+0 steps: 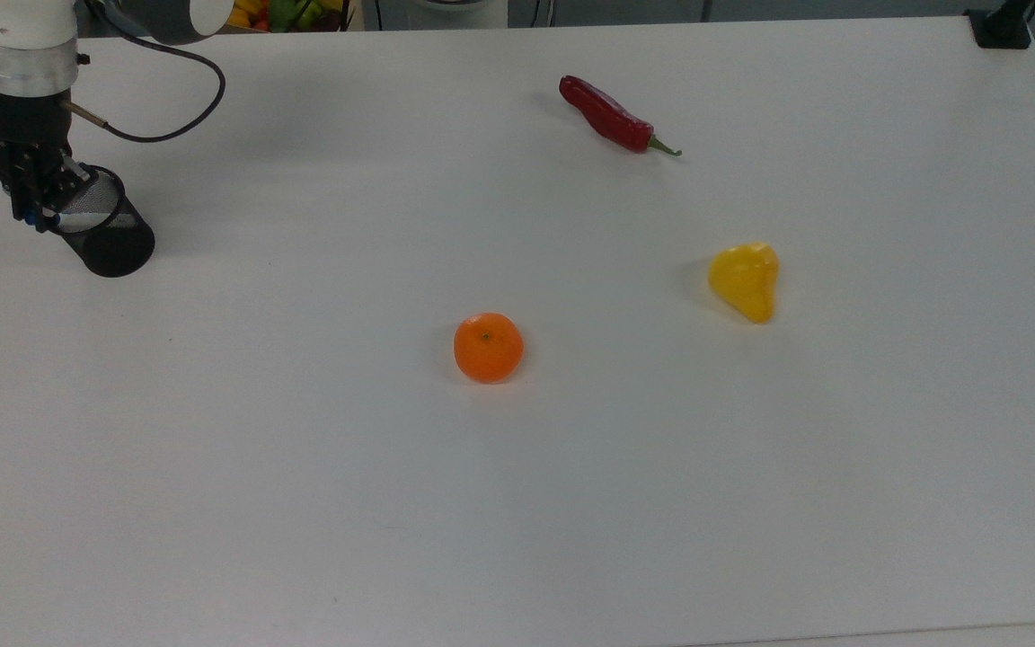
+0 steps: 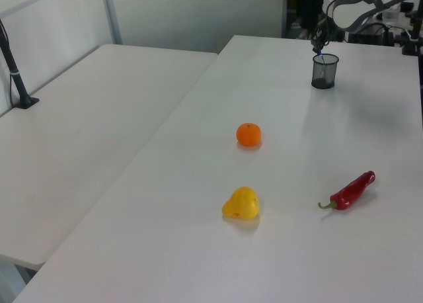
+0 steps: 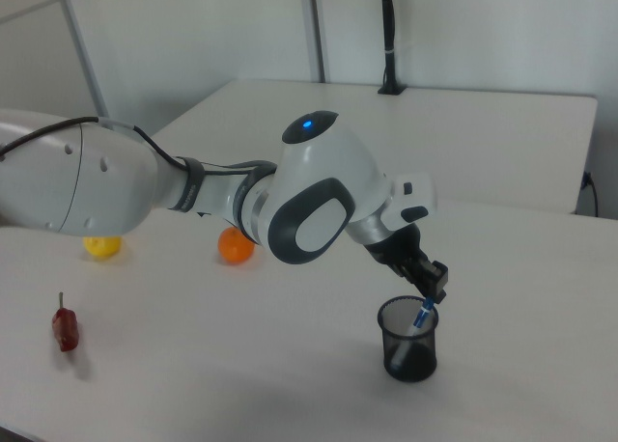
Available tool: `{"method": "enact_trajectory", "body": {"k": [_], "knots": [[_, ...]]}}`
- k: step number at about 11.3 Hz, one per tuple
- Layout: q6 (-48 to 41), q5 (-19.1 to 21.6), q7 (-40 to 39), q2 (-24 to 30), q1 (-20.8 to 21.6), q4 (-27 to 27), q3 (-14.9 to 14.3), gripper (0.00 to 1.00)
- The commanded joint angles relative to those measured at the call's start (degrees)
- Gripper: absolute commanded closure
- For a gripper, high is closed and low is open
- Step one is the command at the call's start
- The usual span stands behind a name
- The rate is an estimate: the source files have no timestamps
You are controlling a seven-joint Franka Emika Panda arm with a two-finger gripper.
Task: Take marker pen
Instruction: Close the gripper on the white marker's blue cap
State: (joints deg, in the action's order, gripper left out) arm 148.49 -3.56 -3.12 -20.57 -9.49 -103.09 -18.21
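The marker pen (image 3: pixel 422 317) stands slanted in a black mesh cup (image 3: pixel 409 350), its blue cap poking above the rim. My gripper (image 3: pixel 435 290) points down right over the cap, its top between the closing fingers. In the top view the gripper (image 1: pixel 31 212) sits at the cup's (image 1: pixel 113 247) open mouth, at the table's far left. In the left view the gripper (image 2: pixel 318 46) hangs above the cup (image 2: pixel 324 71) at the far end of the table.
An orange (image 1: pixel 488 347) lies mid-table, a yellow pepper (image 1: pixel 745 279) to the top view's right of it, and a red chilli (image 1: pixel 612 117) further back. A black clamp (image 1: pixel 1003 27) grips the far right corner. The arm's cable (image 1: pixel 167 126) loops behind the cup.
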Motion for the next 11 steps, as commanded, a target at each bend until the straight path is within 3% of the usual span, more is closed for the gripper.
{"method": "enact_trajectory", "body": {"k": [1, 8, 11], "knots": [[1.71, -1.19, 0.75, 0.61, 0.00, -1.41, -0.24, 0.98], [1.28, -1.19, 0.93, 1.58, 0.00, -1.32, -0.24, 1.00], [1.01, -1.01, 1.28, 4.38, 0.00, -0.97, -0.24, 1.00]]}}
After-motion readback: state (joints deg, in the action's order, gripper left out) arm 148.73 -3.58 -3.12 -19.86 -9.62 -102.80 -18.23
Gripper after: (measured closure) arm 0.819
